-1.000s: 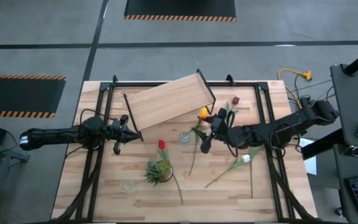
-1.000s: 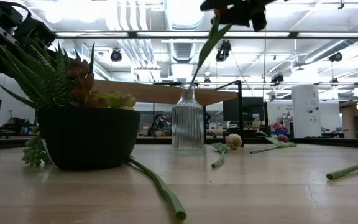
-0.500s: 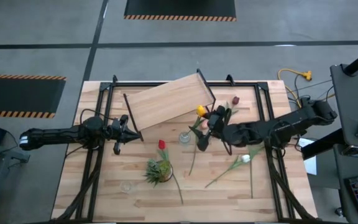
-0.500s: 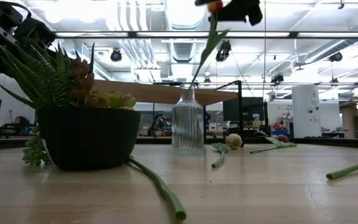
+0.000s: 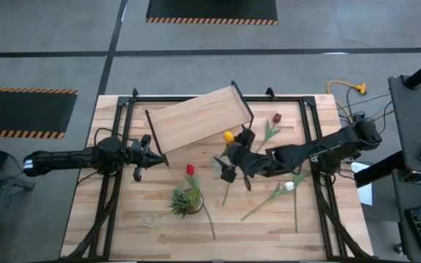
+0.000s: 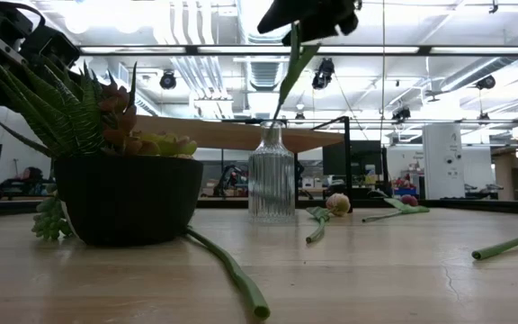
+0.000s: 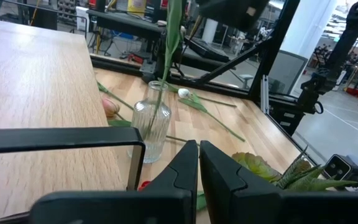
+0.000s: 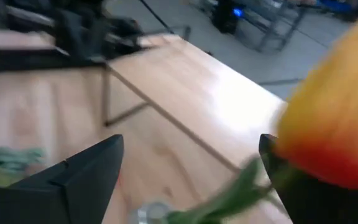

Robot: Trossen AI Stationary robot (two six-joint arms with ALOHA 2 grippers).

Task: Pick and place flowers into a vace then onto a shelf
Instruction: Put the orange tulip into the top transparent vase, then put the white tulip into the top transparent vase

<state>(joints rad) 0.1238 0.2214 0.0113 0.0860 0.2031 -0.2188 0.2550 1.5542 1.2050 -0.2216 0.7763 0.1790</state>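
Orange-yellow flower [image 5: 229, 136], green stalk in clear ribbed vase [image 5: 217, 161]; right tool [image 5: 232, 165] spread wide at 3 o'clock of vase; left tool [image 5: 141, 155] closed.

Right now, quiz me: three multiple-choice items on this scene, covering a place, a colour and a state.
1. Where does the stem of the orange-yellow flower end?
A. in the glass vase
B. flat on the shelf
C. in a dark pot

2. What colour is the flower head nearest the tuft plant?
A. white
B. red
C. maroon

3. What is the state of the left gripper?
A. wide open
B. shut on a flower
C. shut, empty

Key: 1 A, the left wrist view shows the stem running down into the vase, with the right gripper open above it. 2 B, the high view shows a red head. 3 C, its fingers meet with nothing between them.
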